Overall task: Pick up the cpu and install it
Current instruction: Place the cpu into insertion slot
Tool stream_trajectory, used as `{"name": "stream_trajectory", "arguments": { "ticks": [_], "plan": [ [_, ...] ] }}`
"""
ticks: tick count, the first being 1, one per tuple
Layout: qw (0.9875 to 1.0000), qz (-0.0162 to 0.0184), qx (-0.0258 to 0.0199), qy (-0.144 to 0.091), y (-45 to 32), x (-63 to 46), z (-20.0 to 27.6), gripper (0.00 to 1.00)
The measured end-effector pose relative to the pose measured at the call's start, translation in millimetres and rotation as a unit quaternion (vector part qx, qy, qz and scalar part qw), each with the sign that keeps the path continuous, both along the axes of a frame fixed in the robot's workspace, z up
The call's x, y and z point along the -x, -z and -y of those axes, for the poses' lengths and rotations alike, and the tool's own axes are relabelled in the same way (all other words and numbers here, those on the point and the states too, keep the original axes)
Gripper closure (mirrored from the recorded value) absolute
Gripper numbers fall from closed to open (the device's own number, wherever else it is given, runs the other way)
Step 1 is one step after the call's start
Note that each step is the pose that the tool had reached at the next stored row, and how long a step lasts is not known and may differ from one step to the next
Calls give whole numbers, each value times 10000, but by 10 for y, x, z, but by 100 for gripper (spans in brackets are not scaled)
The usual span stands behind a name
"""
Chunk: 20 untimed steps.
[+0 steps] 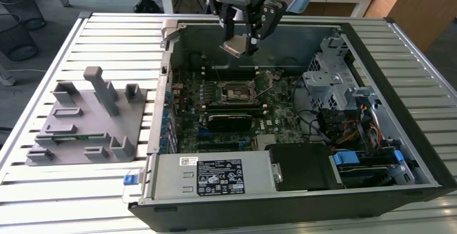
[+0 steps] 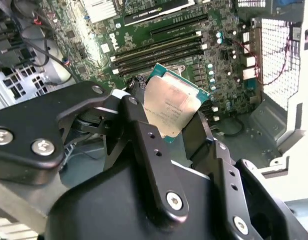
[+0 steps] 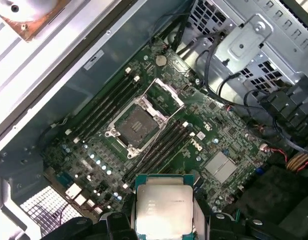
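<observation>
Tool is clamped on the cpu, gripped by two opposite edges with the metal lid left bare; the chip is held tilted in the air above the open case, clear of the board. The socket is seen below in the first wrist view; its frame appears open and the seat looks empty. Memory slots are seen either side of it on the motherboard. The chip is judged light and rigid; its lid is smooth, so slip is possible; the underside contacts are fragile, so an edge grip only is advised. A grey fixture tray is seen on the slatted table, at the exterior view's left of the case.
</observation>
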State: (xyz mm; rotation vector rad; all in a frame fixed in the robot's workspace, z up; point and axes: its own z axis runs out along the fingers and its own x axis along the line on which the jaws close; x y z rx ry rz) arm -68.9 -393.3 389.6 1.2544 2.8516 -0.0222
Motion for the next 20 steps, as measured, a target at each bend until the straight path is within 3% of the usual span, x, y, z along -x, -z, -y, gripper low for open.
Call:
{"name": "stream_trajectory", "arguments": {
  "ticks": [5,10,15,20],
  "plan": [
    [9993,0,1,381,4,0,0,46],
    [9973,0,3,738,9,0,-1,46],
    [9933,4,5,1158,15,0,-1,46],
    [9872,5,5,1593,23,0,-1,46]
  ]
}}
